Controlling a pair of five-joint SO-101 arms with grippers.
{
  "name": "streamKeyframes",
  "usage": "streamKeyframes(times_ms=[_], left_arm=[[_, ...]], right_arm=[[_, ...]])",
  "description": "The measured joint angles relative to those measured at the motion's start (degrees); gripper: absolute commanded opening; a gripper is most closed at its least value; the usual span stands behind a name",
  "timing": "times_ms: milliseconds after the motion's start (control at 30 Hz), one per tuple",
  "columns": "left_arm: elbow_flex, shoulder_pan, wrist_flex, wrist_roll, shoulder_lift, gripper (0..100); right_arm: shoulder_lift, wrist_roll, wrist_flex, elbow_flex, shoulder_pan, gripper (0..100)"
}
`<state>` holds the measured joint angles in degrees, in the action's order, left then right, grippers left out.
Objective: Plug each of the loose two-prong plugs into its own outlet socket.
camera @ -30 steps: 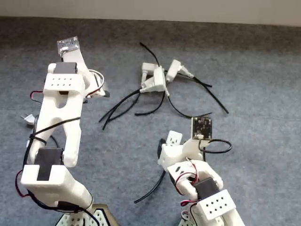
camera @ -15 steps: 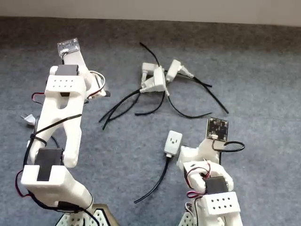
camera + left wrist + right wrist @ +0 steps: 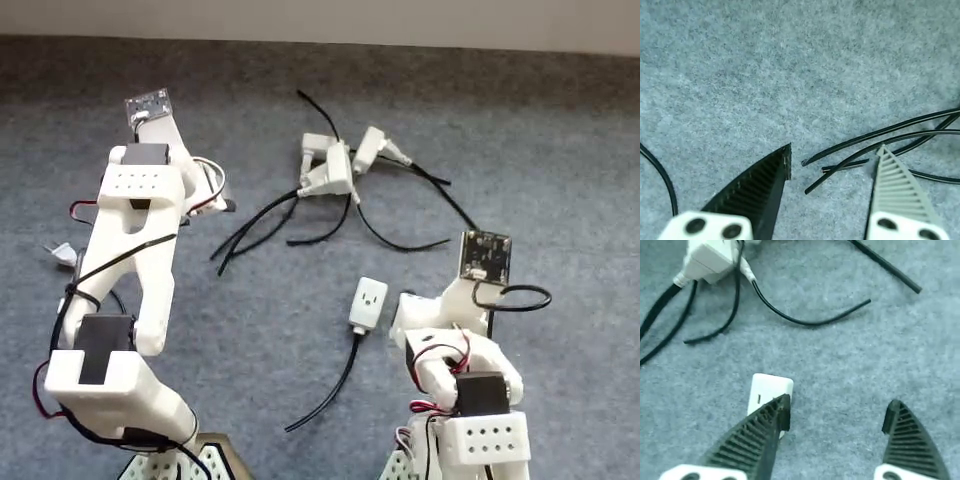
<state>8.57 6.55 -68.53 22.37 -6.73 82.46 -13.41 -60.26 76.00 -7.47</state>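
Right gripper (image 3: 837, 412), fingers spread, sits just beside the loose socket (image 3: 367, 303), probably staging a grasp; left gripper (image 3: 835, 152), also spread, hangs well apart from it.

- A white outlet socket (image 3: 367, 303) is laid flat on the grey carpet near the middle, slotted face up. Its black cord (image 3: 343, 378) is trailed off to the near left.
- A cluster of white plug and socket bodies (image 3: 328, 168) is gathered at the far centre, tangled with thin black cords (image 3: 250, 222) fanned out to the left and right.
- One white body (image 3: 371, 147) is set tilted at the cluster's right edge.
- A small pale plug (image 3: 62, 255) is seen at the far left.
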Motion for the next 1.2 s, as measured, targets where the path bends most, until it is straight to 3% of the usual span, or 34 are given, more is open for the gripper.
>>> streamKeyframes(times_ms=[133,333,667,867,1200], left_arm=[[0.0,0.0,0.0,0.0,0.0,26],[0.0,-0.35,0.09,0.0,0.0,26],[4.31,-0.26,7.03,0.0,0.0,26],[4.4,-0.26,7.38,0.0,0.0,26],[4.4,-0.26,7.38,0.0,0.0,26]], right_arm=[[-5.01,-2.81,-0.97,-4.75,-4.22,34.3],[-28.4,-9.49,-0.97,-15.21,-9.76,34.3],[-67.16,-14.77,-0.62,-29.8,-10.11,34.3],[-72.62,-14.86,1.85,-31.12,-8.88,34.3],[-74.2,-14.86,3.78,-30.95,2.64,34.3]])
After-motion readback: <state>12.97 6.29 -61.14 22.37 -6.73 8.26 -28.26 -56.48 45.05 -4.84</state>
